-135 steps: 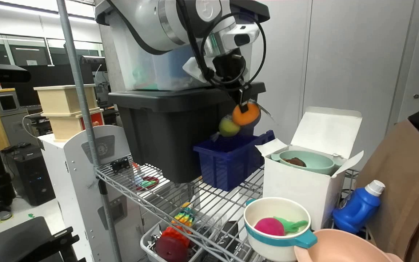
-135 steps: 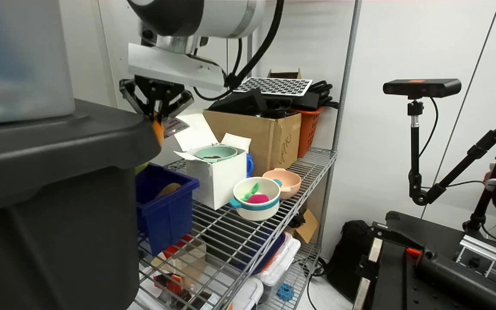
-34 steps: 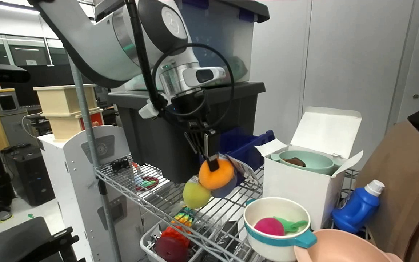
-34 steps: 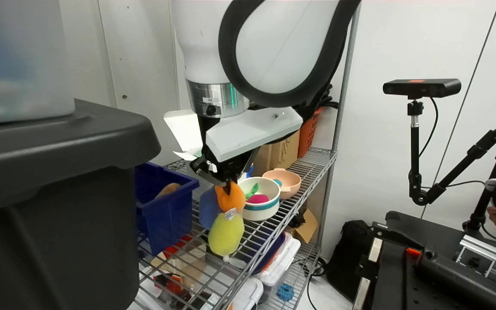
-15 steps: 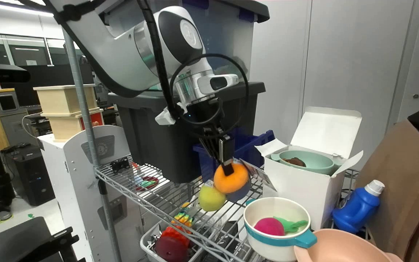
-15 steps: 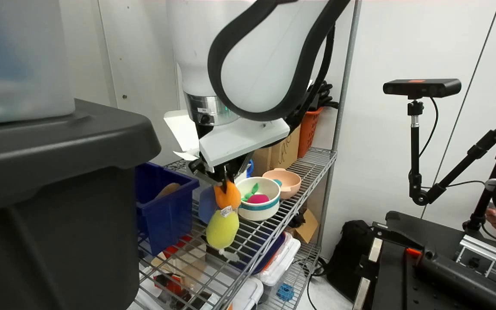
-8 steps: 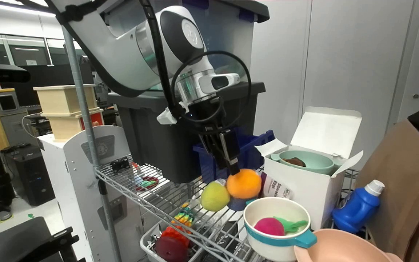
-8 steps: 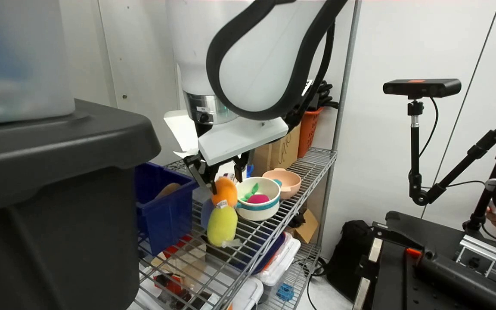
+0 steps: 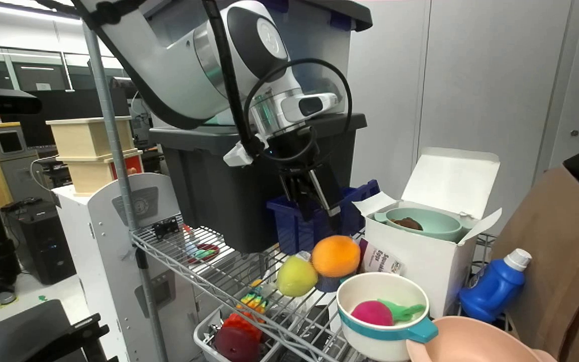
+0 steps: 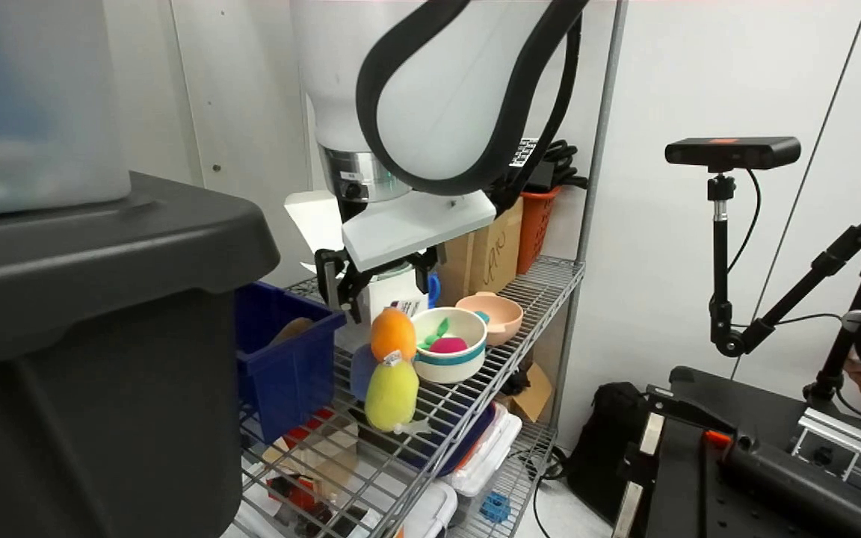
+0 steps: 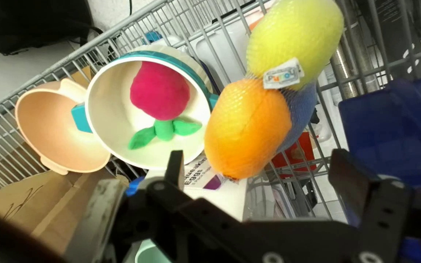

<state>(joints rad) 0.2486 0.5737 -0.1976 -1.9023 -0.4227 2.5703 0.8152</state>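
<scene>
A netted pack of three plush eggs, orange (image 9: 336,256), yellow (image 9: 297,276) and blue (image 11: 303,106), rests on the wire shelf (image 10: 371,396). Its printed card (image 9: 382,260) leans by the white box, and a small tag (image 11: 283,75) shows on the net. Just above the orange egg my gripper (image 9: 320,216) stands open. In the wrist view the jaws are spread wide with nothing between them, and the orange egg lies beyond the fingertips, apart from them. The blue egg is mostly hidden behind the other two.
Beside the eggs stands a white pot (image 9: 370,347) with a teal band, holding a pink plush (image 9: 372,312). A peach bowl (image 9: 470,342), the white box (image 9: 410,266), a blue bin (image 9: 294,231) and a tall black tote (image 9: 219,191) crowd around the gripper.
The jaws have gone from shut on the orange egg to open, and the gripper has come down. The egg pack has settled on the shelf, its card turned toward the box.
</scene>
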